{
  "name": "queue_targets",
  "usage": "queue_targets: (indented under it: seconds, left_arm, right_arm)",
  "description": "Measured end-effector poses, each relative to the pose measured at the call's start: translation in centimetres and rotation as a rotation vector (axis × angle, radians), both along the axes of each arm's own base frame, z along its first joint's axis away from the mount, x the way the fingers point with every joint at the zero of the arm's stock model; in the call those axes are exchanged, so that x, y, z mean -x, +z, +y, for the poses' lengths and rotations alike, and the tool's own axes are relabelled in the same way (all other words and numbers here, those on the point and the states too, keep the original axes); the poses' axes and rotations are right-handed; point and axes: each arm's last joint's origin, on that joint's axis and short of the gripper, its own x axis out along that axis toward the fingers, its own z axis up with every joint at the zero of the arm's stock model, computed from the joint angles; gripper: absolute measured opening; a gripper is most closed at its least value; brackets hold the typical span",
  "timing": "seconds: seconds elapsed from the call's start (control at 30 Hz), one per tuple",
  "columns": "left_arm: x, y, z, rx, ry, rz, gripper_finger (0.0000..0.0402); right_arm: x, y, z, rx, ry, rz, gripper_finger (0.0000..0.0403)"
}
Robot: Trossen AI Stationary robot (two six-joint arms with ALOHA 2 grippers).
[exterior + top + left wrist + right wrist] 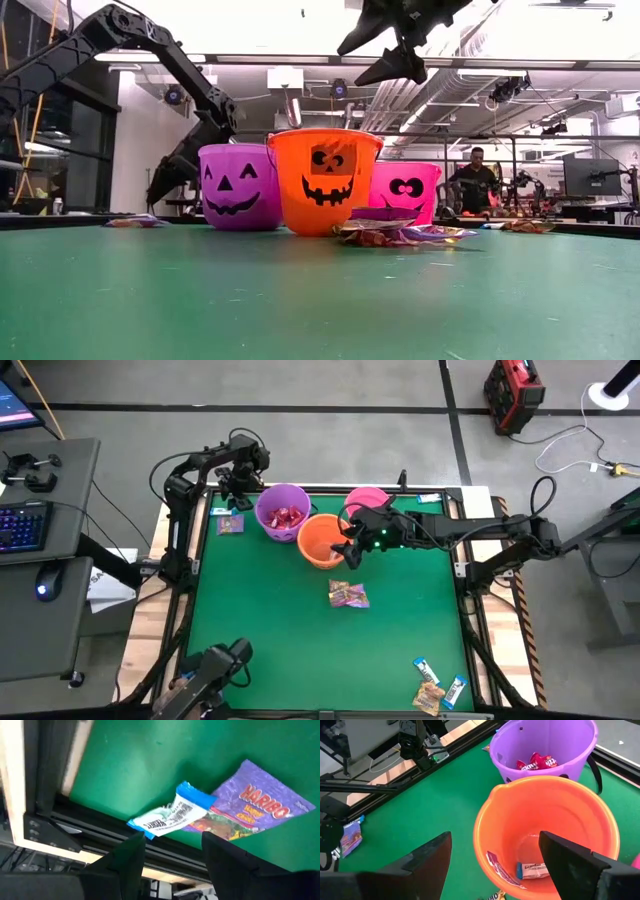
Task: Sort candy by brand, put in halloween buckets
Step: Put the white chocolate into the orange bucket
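High view puts your right gripper (352, 550) over the near rim of the orange bucket (320, 540), which stands between the purple bucket (282, 512) and the pink bucket (367, 498) at the back of the green bench (300, 640); a small pile of purple packets (349, 595) lies just in front of the orange one, and more candy (438, 690) waits at the front right corner. Your left gripper (237, 485) hangs at the back left, over two packets (229, 523) beside the purple bucket. Low view shows the three buckets in a row with the packets before them and a gripper high above the orange one. Left wrist view shows that gripper's fingers (127, 865) apart and empty, hovering above a blue-and-white wrapper (170, 812) that overlaps a purple Haribo bag (255, 807) near the bench edge; come down on one packet only, since a pinch across the overlap would likely lift both brands. Right wrist view shows the right fingers (432, 855) spread and holding nothing, straddling the orange bucket's mouth, where a blue-and-white wrapper (532, 869) and a purple packet (497, 866) already lie, while red sweets (536, 762) sit in the purple bucket; check the brand before you drop anything more here.
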Motion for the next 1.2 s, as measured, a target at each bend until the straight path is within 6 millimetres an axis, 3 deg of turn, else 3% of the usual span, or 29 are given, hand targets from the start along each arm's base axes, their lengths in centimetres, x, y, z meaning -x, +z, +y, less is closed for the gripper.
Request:
queue_targets:
  seconds: [0.17,0.53,0.73,0.8,0.97,1.2]
  left_arm:
    - [0.1,-0.3,0.2,0.024,0.011,-0.028,0.0184]
    - [0.2,-4.8,0.4,0.092,0.102,0.116,0.0184]
    - [0.2,-5.9,0.6,0.110,0.068,0.126,0.0168]
    - [0.2,-5.8,0.6,0.112,0.060,0.122,0.0141]
    - [0.2,-4.7,0.7,0.072,0.064,0.101,0.0026]
    - [-0.2,-0.4,1.5,-0.081,0.093,0.045,0.0035]
  right_arm:
    - [0.0,0.0,0.0,0.000,-0.001,0.000,0.0293]
    - [0.0,0.0,0.0,-0.001,-0.003,0.002,0.0293]
    - [0.0,0.0,0.0,-0.010,-0.026,0.000,0.0293]
    - [0.0,0.0,-0.1,0.002,-0.044,0.001,0.0293]
    - [0.0,0.0,-0.2,0.013,-0.057,0.002,0.0293]
    - [0.0,0.0,-0.2,0.033,-0.043,0.007,0.0293]
